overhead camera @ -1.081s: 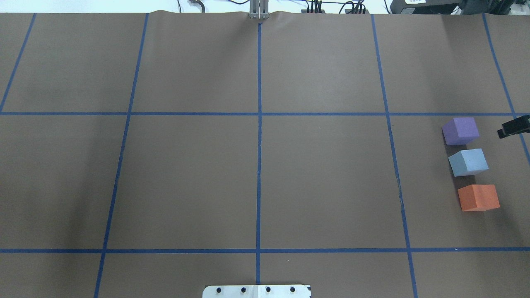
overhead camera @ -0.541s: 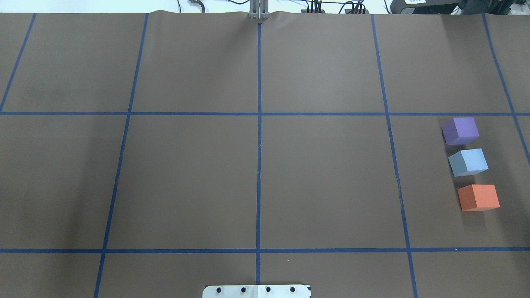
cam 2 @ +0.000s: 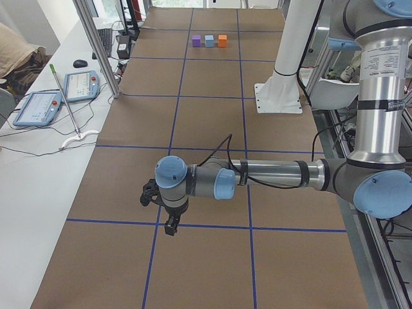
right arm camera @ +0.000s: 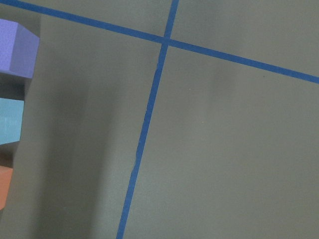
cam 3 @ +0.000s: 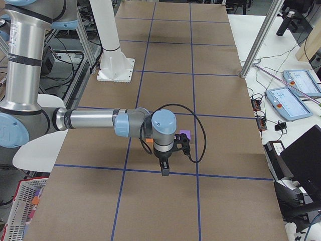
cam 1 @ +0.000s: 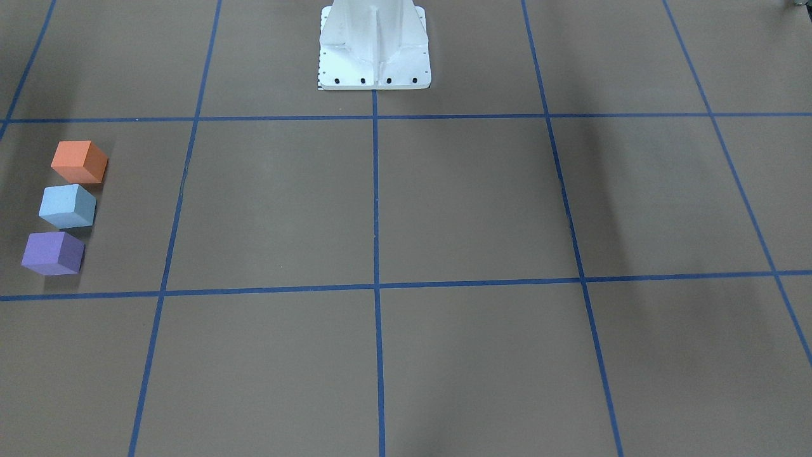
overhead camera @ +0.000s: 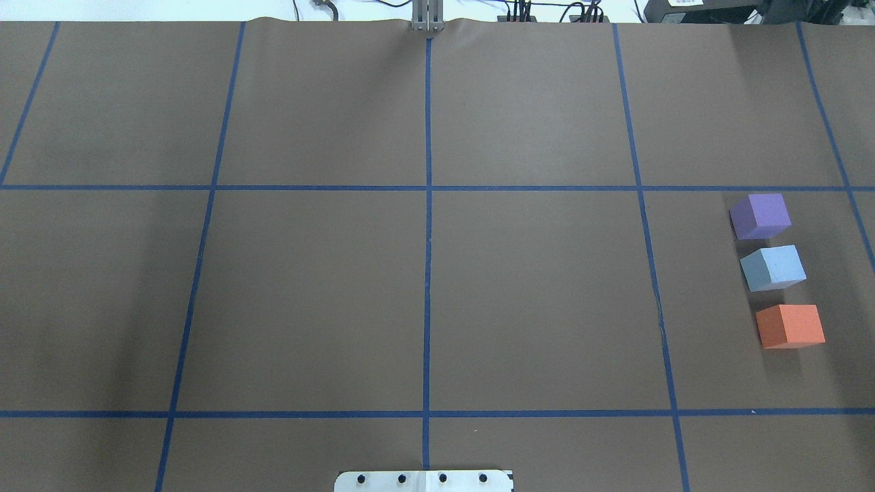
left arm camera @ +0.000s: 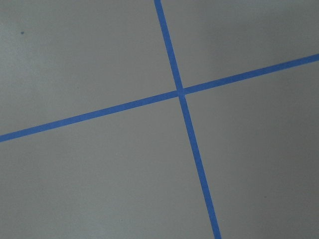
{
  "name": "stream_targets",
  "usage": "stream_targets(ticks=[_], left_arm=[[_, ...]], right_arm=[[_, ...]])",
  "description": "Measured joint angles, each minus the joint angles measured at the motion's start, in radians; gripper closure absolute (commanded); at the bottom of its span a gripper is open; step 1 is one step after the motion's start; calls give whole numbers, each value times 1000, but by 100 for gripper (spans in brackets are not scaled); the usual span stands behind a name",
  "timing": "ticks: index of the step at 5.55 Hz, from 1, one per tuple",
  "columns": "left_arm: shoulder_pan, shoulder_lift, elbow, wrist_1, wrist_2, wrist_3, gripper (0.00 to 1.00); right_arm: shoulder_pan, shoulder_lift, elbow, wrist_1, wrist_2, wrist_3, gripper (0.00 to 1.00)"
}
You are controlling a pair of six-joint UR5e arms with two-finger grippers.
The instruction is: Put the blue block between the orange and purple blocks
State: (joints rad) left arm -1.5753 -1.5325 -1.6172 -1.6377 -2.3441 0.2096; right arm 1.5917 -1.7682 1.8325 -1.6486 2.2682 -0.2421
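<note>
The purple block (overhead camera: 760, 215), blue block (overhead camera: 772, 268) and orange block (overhead camera: 789, 326) stand in a short line at the table's right side, the blue one in the middle with small gaps on both sides. The front-facing view shows the same line: orange (cam 1: 79, 161), blue (cam 1: 67, 205), purple (cam 1: 53, 252). The right wrist view catches their edges at its left border: purple (right arm camera: 15, 47), blue (right arm camera: 10, 119). My right gripper (cam 3: 164, 172) hangs beside the blocks, touching none. My left gripper (cam 2: 170, 229) hangs far from them at the table's other end. I cannot tell whether either is open or shut.
The brown table carries a grid of blue tape lines (overhead camera: 428, 205). The white robot base (cam 1: 374, 44) stands at the near middle edge. Side benches hold tablets (cam 2: 38, 106) and cables beyond the far edge.
The right gripper's tip, seen at the overhead view's right edge beside the purple block, has left that view. The blocks have not moved.
</note>
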Motion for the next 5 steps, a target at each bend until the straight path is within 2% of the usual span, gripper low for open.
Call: stream_targets(ticks=[5], left_arm=[[-1, 33, -37, 0, 9, 4, 0]], right_arm=[[-1, -3, 1, 53, 37, 5, 0]])
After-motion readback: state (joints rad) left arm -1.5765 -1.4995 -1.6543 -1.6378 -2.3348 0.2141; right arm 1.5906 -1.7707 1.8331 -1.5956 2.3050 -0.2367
